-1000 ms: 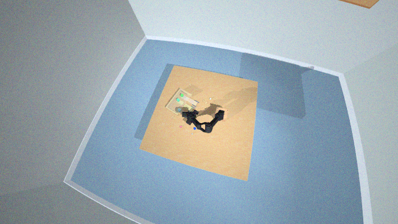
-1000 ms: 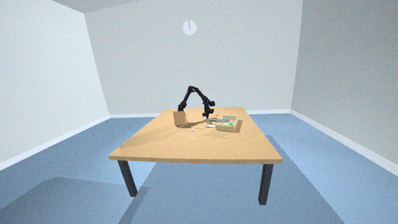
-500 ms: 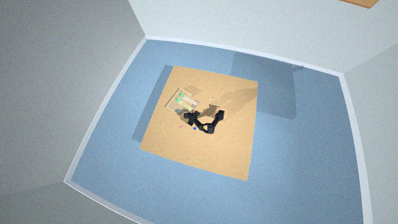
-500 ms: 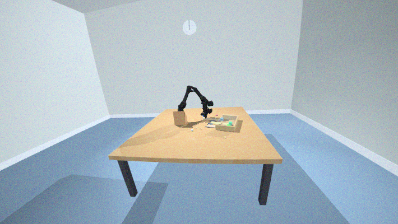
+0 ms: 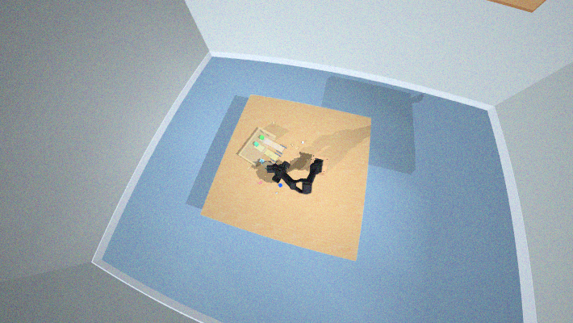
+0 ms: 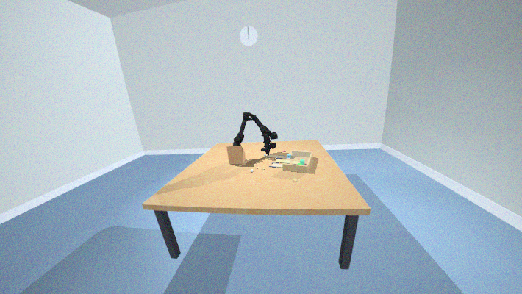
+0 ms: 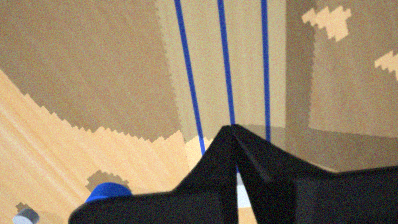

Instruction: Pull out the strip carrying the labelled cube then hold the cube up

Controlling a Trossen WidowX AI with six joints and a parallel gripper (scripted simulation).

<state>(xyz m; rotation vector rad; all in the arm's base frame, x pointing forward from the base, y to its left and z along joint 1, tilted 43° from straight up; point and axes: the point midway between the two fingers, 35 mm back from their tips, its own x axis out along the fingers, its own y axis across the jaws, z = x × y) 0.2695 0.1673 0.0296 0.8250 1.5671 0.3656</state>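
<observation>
Strip with three blue lines (image 7: 225, 60) lies flat on the tabletop (image 7: 35, 150), running away from the hand (image 7: 234, 131) toward the open tray (image 5: 247, 150). Left of it in the wrist view, a small blue object (image 7: 107, 191) and a grey one (image 7: 25, 216) rest on the tabletop, apart from the strip. The hand is clenched, fingertips meeting at the strip's near end; a thin strip may be pinched there, but this cannot be confirmed. The labelled cube cannot be identified for certain; a light blue cube (image 5: 261, 161) sits just ahead of the hand in the top view. To pull well, draw straight back along the blue lines, low and slow, so the cube rides without toppling, and keep clear of neighbouring strips
</observation>
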